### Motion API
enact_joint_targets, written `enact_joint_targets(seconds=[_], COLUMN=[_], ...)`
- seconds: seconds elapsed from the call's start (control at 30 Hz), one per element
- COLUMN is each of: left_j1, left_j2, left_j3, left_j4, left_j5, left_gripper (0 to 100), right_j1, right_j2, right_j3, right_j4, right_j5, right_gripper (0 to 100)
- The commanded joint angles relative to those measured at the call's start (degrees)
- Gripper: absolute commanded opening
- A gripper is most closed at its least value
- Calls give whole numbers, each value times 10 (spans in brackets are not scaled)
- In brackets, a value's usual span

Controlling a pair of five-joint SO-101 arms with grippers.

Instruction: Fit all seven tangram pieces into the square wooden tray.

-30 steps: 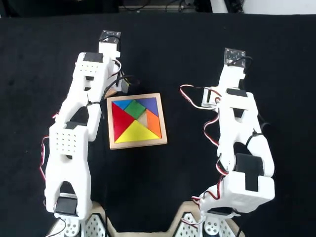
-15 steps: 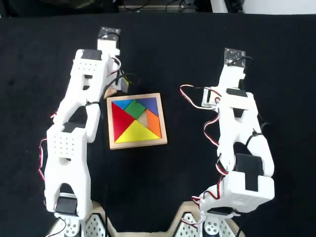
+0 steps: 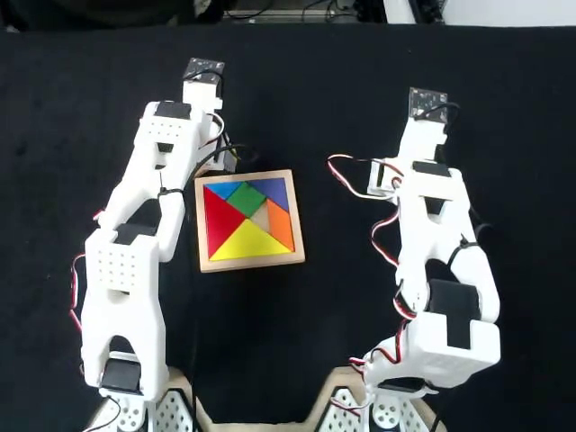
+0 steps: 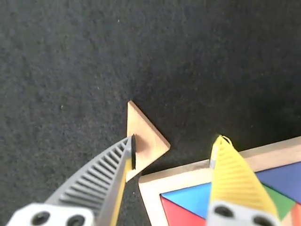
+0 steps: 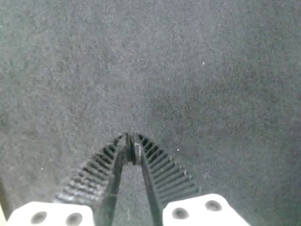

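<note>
A: High view: we find the left arm (image 3: 148, 180) lying over the wooden triangle (image 4: 143, 141) beside the corner of the tray (image 3: 252, 263).
B: Agreed. In the left wrist view the tray runs off the picture's edge. The pale patch (image 3: 261, 217) among the colours: piece or bare floor, we cannot tell.

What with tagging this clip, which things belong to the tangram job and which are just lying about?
Job: wooden tray; coloured pieces in it; loose wooden triangle beside the tray; left gripper, open at the triangle.
Lying about: black cloth; right gripper, shut over bare cloth.
</note>
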Motion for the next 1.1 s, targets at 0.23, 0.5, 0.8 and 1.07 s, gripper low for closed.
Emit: enact_joint_targets(seconds=[0.23, 0.5, 0.8, 1.07], left_j1=[-54, -66, -85, -113], left_j2=[-8, 10, 60, 67], left_j3=[0, -77, -134, -140], left_j4=[-21, 40, 24, 24], left_j5=[-4, -23, -25, -26], left_gripper=[263, 263, 263, 263], right_j1=[-8, -8, -8, -9], right_j2=[-1, -1, -1, -1], right_j3=[-29, -29, -28, -28], right_j4=[-8, -8, -8, -8], right_j5=[5, 5, 5, 5], right_gripper=[11, 11, 11, 11])
